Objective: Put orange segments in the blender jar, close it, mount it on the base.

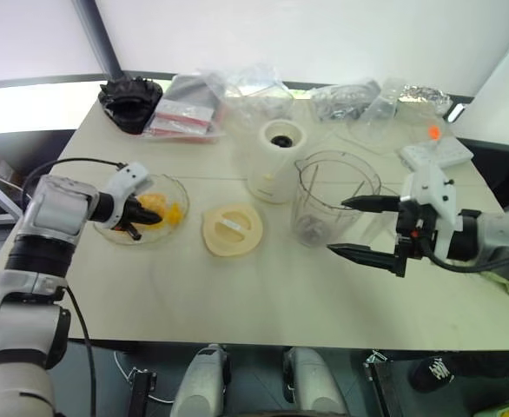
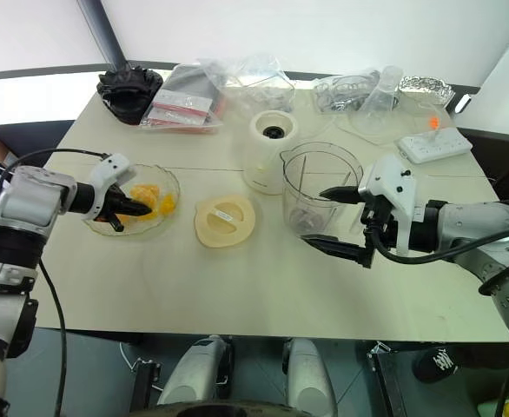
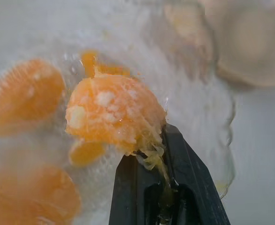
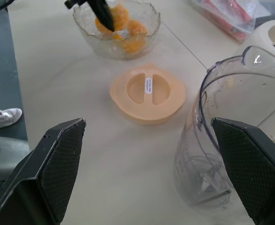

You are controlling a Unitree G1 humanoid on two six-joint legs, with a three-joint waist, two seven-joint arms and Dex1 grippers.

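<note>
Blender jar [image 1: 334,198] upright at table centre-right, well to the right of the bowl [image 1: 173,188]. Right gripper [image 1: 365,228] spread wide beside it. Left gripper [image 3: 149,154] pinching 1 orange segment [image 3: 113,111] over the bowl.

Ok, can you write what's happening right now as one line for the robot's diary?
left gripper: shut on orange segment over glass bowl | right gripper: open beside blender jar | lid: on table

Cream lid [image 1: 232,230] beside glass bowl [image 1: 178,193]; bags [image 1: 185,109] behind.
</note>
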